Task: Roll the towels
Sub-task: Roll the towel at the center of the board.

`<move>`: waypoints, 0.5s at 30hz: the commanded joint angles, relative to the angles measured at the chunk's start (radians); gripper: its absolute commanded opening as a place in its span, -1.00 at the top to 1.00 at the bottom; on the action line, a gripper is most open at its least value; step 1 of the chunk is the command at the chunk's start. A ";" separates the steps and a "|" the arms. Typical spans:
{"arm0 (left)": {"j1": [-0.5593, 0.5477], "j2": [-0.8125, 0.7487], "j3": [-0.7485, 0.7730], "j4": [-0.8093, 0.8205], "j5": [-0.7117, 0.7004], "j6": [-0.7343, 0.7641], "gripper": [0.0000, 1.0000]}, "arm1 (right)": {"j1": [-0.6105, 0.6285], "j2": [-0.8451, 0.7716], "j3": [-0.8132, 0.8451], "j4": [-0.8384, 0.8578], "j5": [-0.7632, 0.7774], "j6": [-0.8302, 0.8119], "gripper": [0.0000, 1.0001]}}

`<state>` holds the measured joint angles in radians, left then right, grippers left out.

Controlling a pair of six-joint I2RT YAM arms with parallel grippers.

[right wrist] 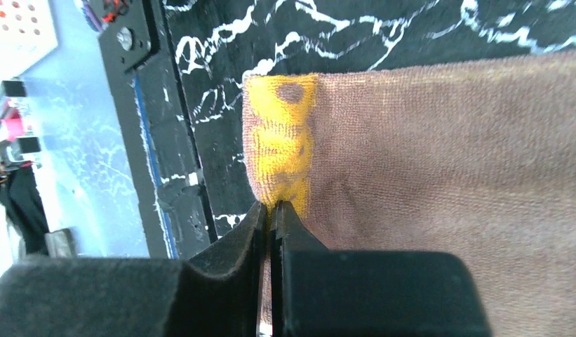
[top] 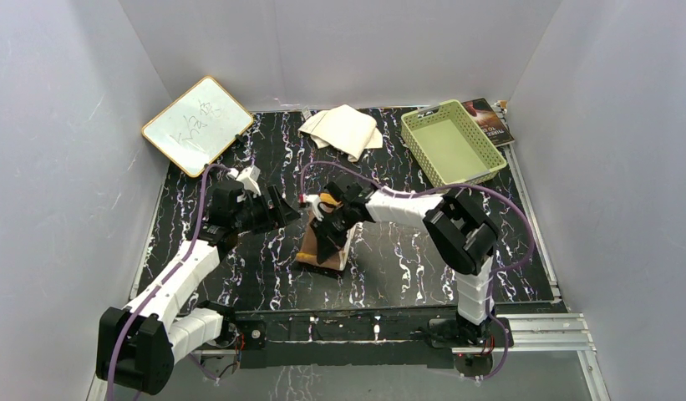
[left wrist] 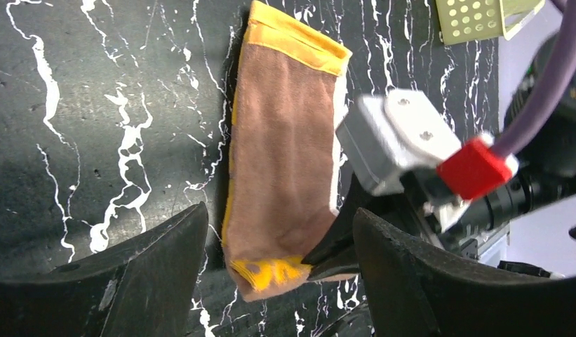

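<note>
The orange-yellow towel [top: 327,255] lies folded into a narrow strip at the table's middle, brown back up. In the left wrist view, the towel [left wrist: 285,154] shows a yellow band at each end. My right gripper [top: 322,227] is shut on the strip's near end, where the yellow face is turned over [right wrist: 281,140]; its closed tips [right wrist: 272,207] pinch that fold. My left gripper [left wrist: 279,210] is open and empty just left of the strip [top: 287,213], its jaws well above the table and clear of the towel. The cream-white towel [top: 343,129] lies crumpled at the back.
A green perforated basket [top: 452,142] stands at the back right with a dark book [top: 490,121] behind it. A small whiteboard [top: 197,125] leans at the back left. The table's black front rail [right wrist: 141,105] runs close to the towel's near end.
</note>
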<state>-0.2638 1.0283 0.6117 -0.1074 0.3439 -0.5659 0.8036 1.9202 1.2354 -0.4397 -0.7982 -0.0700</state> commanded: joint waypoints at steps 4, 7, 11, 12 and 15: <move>0.005 0.002 0.014 0.048 0.086 -0.013 -0.45 | -0.070 0.104 0.127 -0.121 -0.193 -0.016 1.00; 0.006 0.002 0.009 0.058 0.102 -0.012 -0.41 | -0.092 0.123 0.123 -0.113 -0.242 -0.022 1.00; 0.005 -0.001 -0.004 0.087 0.128 -0.016 -0.33 | -0.115 0.145 0.125 -0.103 -0.283 -0.020 1.00; 0.005 0.002 -0.008 0.095 0.134 -0.019 -0.32 | -0.119 0.156 0.133 -0.108 -0.297 -0.025 1.00; 0.005 0.016 -0.013 0.116 0.155 -0.021 -0.27 | -0.123 0.190 0.168 -0.151 -0.316 -0.044 1.00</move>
<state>-0.2638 1.0393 0.6083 -0.0303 0.4370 -0.5797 0.6876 2.0777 1.3369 -0.5518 -1.0367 -0.0807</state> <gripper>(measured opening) 0.646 0.021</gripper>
